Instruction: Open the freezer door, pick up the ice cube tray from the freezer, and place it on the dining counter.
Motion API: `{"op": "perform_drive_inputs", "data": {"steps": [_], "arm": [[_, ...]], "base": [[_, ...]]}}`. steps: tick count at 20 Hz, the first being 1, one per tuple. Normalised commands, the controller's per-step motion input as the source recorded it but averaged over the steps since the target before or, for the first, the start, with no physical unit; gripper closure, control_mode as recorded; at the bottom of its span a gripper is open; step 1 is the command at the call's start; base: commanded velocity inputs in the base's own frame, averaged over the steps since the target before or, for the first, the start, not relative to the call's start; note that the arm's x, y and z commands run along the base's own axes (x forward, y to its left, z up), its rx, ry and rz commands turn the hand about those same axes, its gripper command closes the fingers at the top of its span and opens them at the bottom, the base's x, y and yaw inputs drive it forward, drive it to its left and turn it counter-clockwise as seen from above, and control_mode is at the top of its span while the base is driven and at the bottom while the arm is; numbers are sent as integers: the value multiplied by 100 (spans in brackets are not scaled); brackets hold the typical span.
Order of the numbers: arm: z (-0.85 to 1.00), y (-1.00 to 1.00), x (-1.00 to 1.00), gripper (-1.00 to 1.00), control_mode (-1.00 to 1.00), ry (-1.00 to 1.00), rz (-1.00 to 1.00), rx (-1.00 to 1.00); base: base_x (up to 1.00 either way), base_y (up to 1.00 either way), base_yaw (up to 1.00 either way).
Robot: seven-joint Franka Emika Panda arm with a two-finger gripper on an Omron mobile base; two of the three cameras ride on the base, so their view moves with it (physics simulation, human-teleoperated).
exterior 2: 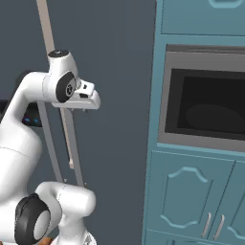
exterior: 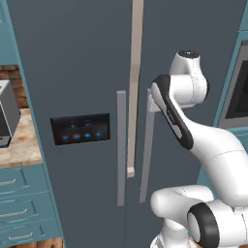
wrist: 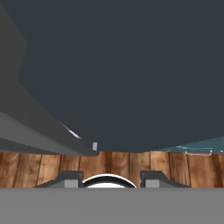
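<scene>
The freezer (exterior: 184, 29) fills the left base view with two dark doors. The freezer door (exterior: 72, 63) on the left carries a black panel with blue lights (exterior: 80, 129) and a grey bar handle (exterior: 121, 145). A beige strip (exterior: 135, 87) runs down the seam between the doors. My gripper (exterior 2: 75, 108) points downward close to the door fronts, near the top of the plain door's handle (exterior: 147, 155). In the hand view my gripper (wrist: 111, 181) is open, nothing between its fingertips, and a grey bar (wrist: 48, 138) lies to their left. The ice cube tray is hidden. The dining counter is out of view.
A beige stone counter (exterior: 22, 147) with teal drawers (exterior: 19, 210) and a grey appliance (exterior: 7, 111) stands left of the freezer. To its right a teal cabinet column (exterior 2: 191, 191) holds a built-in oven (exterior 2: 210, 105). Wooden floor (wrist: 122, 164) lies below.
</scene>
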Motion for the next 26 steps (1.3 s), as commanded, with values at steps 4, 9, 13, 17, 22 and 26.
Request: {"op": "perform_drive_inputs", "data": {"steps": [4, 9, 13, 17, 22, 26], "arm": [[0, 0, -16, -100, -100, 0, 0, 0], [0, 0, -52, -100, -100, 0, 0, 0], [0, 0, -59, -100, -100, 0, 0, 0], [0, 0, -55, -100, -100, 0, 0, 0], [-5, 0, -56, -100, -100, 1, 0, 0], [-17, 0, -45, -100, -100, 5, 0, 0]], "base": [[0, 0, 0], [0, 0, 0], [0, 0, 0], [0, 0, 0], [0, 0, 0], [0, 0, 0]]}}
